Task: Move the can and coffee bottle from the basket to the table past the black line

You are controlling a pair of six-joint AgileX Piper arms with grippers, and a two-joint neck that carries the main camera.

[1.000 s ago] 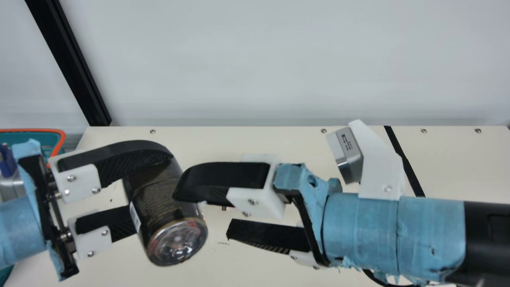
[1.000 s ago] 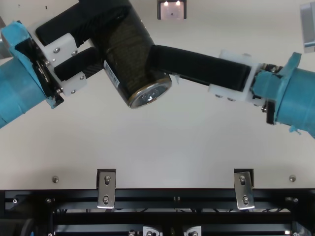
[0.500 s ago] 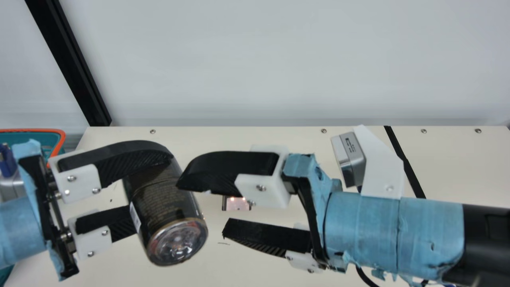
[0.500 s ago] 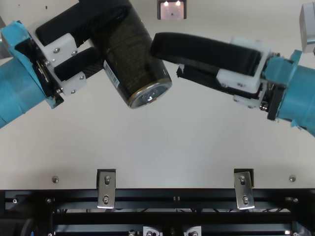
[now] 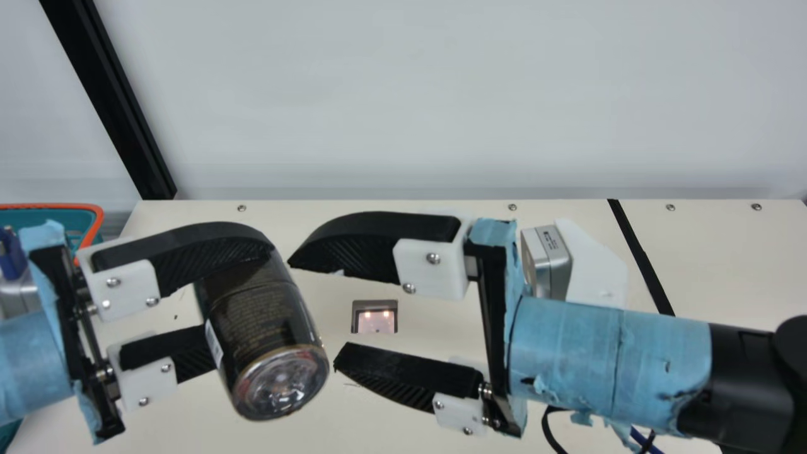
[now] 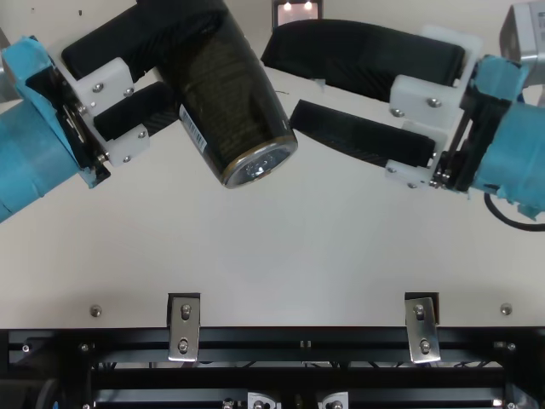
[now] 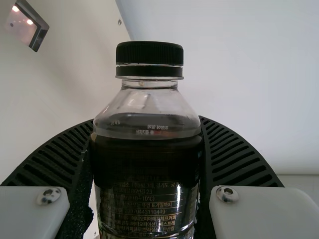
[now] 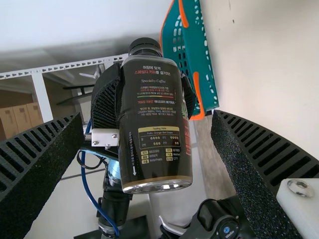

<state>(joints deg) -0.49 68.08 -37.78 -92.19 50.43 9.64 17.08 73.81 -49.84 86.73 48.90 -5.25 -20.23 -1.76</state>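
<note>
Black post (image 5: 107,94), pale wall (image 5: 441,94), small square fitting (image 5: 374,304) with two bright spots, brown boxes (image 8: 21,119) near a white frame (image 8: 42,97).

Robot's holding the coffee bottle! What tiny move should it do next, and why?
Probably slide the open right hand a bit closer, around the bottle, ready to take it. The left hand grips the bottle in the air, the right hand points at it, and the black line is over on that side.
</note>
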